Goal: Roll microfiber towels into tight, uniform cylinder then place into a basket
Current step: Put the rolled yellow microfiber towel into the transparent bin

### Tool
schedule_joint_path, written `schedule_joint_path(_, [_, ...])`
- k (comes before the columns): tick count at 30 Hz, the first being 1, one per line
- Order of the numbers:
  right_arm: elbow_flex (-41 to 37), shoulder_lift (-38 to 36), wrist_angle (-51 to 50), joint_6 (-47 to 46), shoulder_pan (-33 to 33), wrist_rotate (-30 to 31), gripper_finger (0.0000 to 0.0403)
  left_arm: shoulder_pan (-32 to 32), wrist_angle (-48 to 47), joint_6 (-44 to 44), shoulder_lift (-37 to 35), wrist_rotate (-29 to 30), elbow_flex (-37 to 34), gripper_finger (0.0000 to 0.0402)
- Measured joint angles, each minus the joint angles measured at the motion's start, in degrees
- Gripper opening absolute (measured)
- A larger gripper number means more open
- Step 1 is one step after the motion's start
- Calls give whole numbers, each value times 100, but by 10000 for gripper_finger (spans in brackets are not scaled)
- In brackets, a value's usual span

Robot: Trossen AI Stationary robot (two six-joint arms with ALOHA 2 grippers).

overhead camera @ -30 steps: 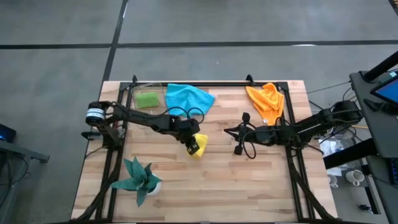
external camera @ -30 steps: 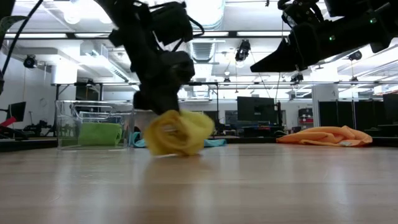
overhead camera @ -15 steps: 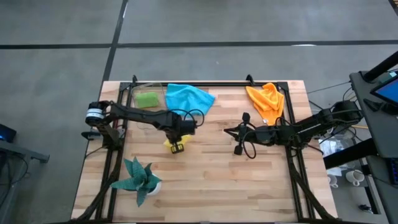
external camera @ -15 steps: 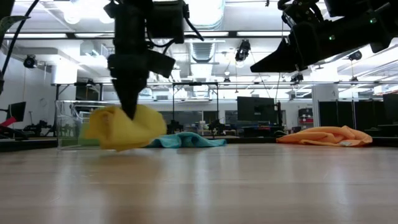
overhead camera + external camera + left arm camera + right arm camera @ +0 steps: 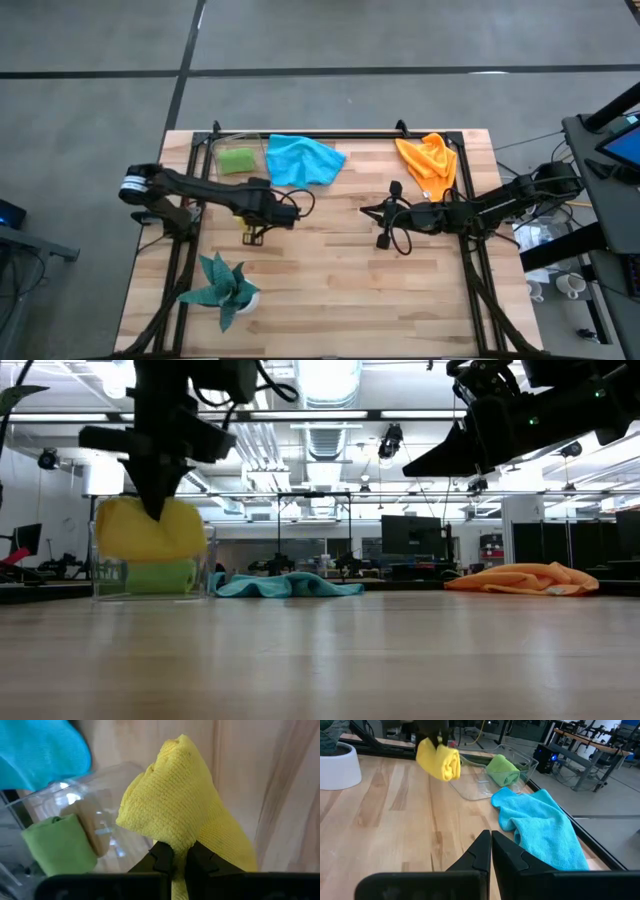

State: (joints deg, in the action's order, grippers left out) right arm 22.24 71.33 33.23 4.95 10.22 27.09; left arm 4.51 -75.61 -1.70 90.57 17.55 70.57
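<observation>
the left end effector was clenched on the rolled yellow towel, held clear of the worktop near the basket, likely for dropping beside the green towel, while the right end effector waited closed.

Four towels: one yellow towel, one green towel, one blue towel, one orange towel. One clear basket, one potted plant, and apparently two grippers.
</observation>
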Motion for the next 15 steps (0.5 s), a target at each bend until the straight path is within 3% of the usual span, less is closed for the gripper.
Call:
schedule_joint_path(6, [-4, 0, 0, 0, 0, 0, 9, -78, -537, 678, -297, 399, 0, 6])
schedule_joint_path(15, [-9, 0, 2, -2, 0, 0, 9, -623, -801, 2087, -371, 440, -3, 6])
